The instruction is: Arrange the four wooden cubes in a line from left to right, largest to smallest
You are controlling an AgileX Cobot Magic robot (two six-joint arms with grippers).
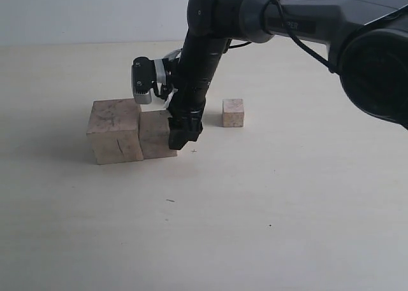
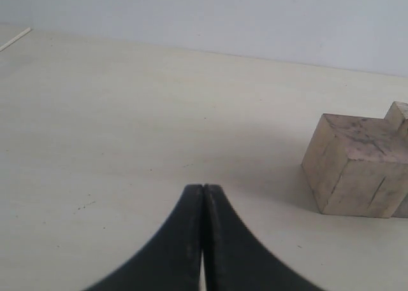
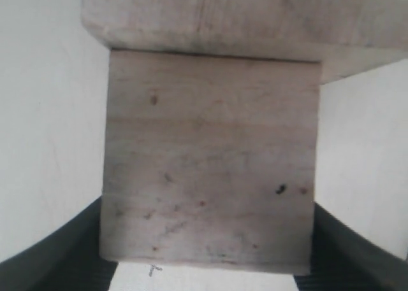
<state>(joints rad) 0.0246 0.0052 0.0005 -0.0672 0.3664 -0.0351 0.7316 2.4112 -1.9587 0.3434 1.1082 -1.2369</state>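
Three cubes show. Nearest, the large cube (image 1: 115, 130) touches the middle cube (image 1: 155, 133), which the right gripper (image 1: 183, 135) clamps on the table (image 1: 287, 195). Farther back, one small cube (image 1: 233, 113) stands apart. On the left gripper (image 2: 203, 189) the jaws are together and empty.

The largest cube (image 1: 115, 130) is pale mottled wood, matt, with dark hairline cracks. The second cube (image 3: 210, 157) touching it shows fine grain and dark specks. My right fingers (image 3: 64, 262) look matt black, faintly ribbed. The table (image 1: 287, 208) around the largest cube is smooth, matt cream.
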